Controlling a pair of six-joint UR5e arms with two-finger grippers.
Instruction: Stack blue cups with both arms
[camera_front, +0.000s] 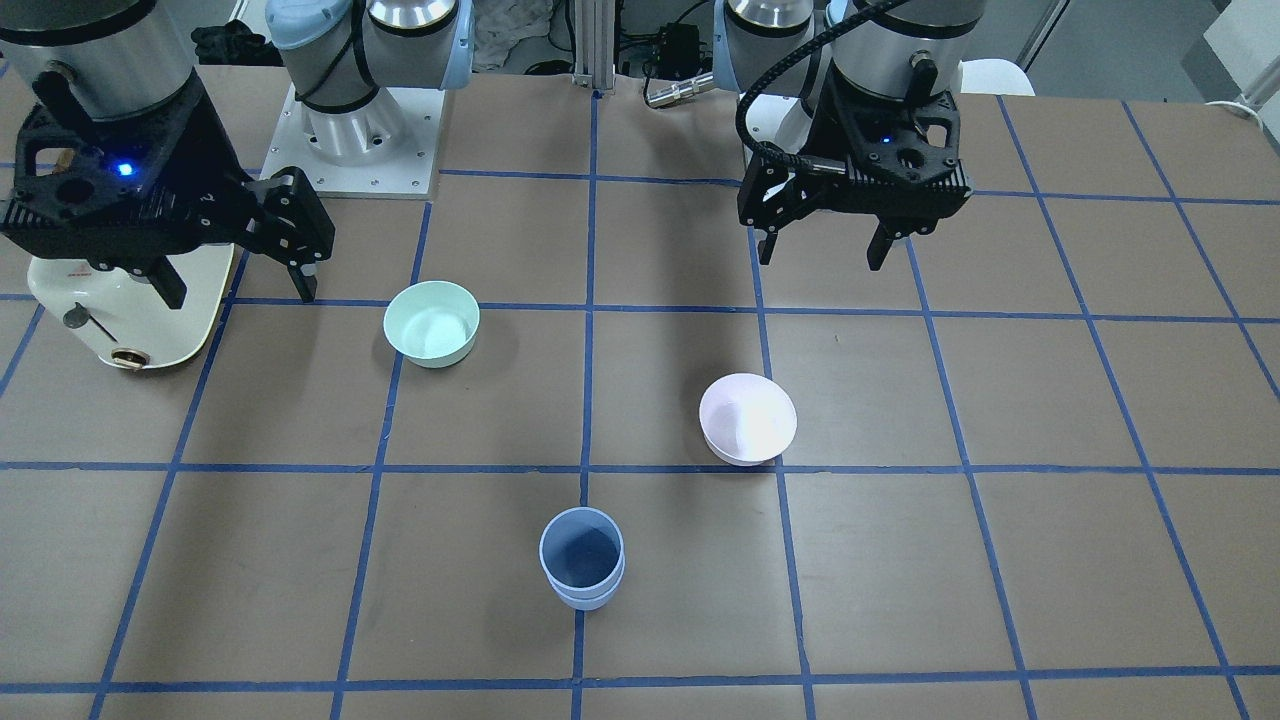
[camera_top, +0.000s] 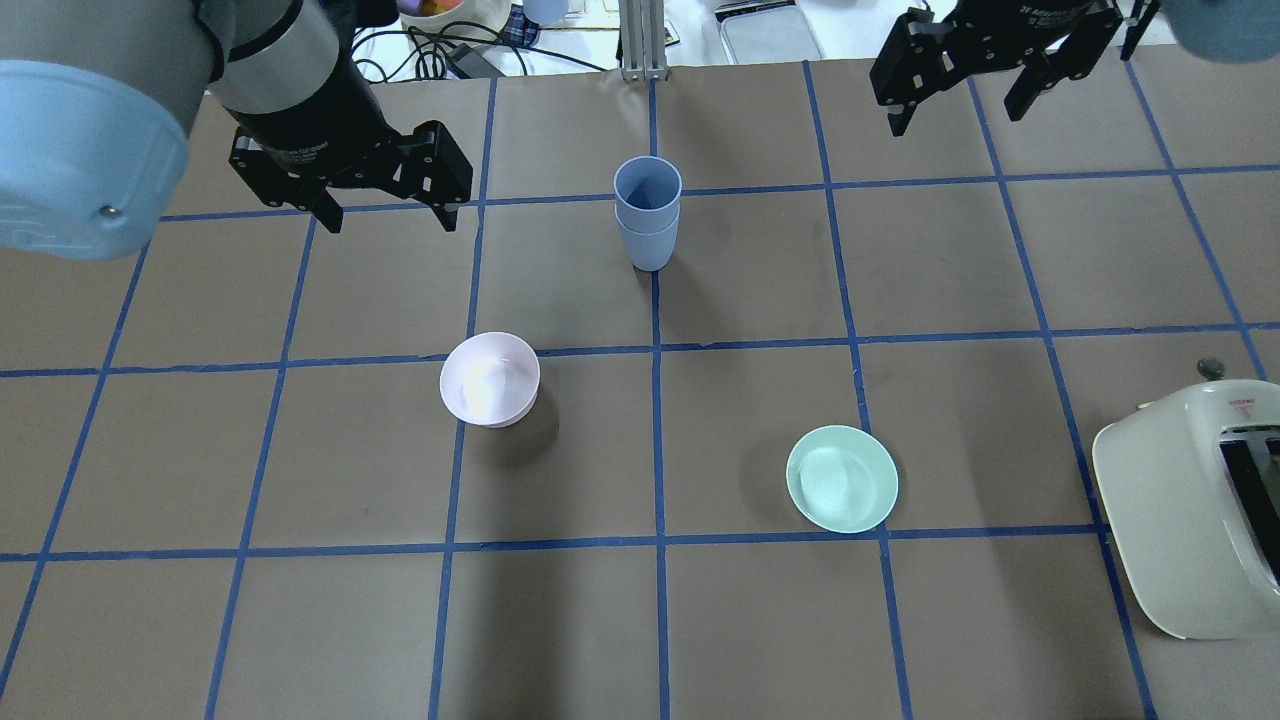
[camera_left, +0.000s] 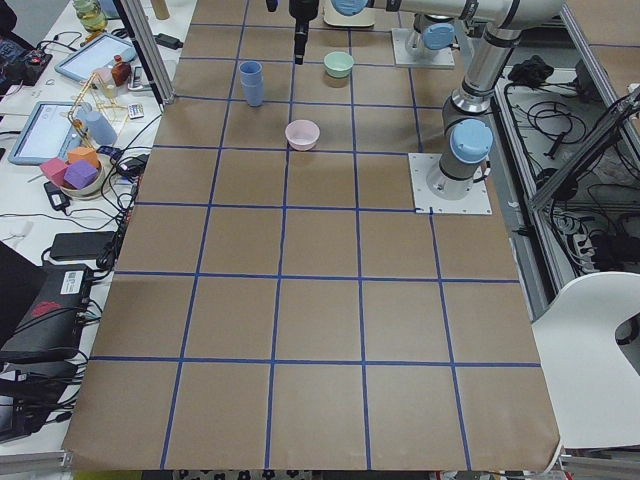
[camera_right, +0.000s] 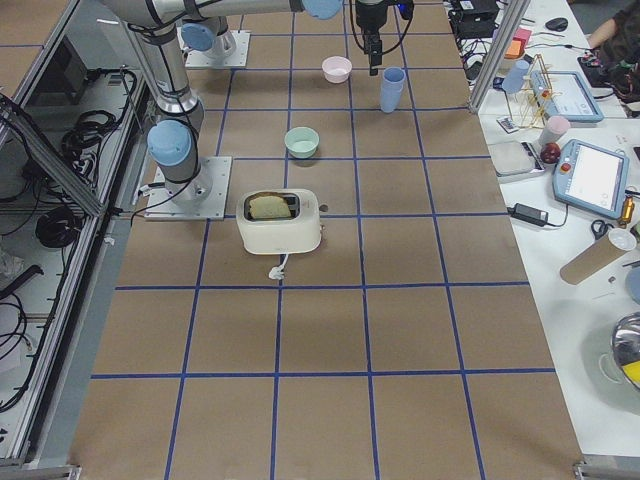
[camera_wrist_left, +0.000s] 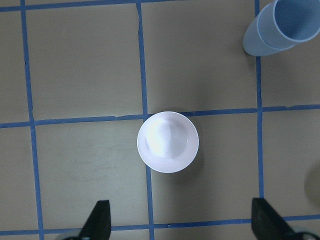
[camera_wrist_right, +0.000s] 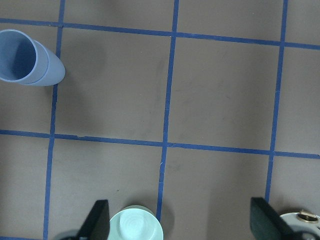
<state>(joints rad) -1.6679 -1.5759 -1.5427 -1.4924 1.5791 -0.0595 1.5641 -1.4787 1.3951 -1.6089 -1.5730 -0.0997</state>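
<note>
Both blue cups (camera_top: 648, 225) nested, the upper mostly hidden; left fingers (camera_front: 878, 250) and right fingers (camera_front: 306, 282) spread, empty.

A cream toaster (camera_top: 1190, 505) sits toward the robot-side edge of the brown table (camera_top: 300, 620), with what looks like bread in its slot. A mint-green bowl (camera_top: 842, 479) stands nearer the middle. A pink bowl (camera_top: 489, 378) stands well apart from both.

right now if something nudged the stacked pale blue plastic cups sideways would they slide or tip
The stacked pale blue plastic cups would probably tip rather than slide: the stack stands tall on a narrow tapered base. They look like thin matte plastic, so likely light and easily knocked. The brown table cover looks matte, which may add grip and favour tipping.
</note>
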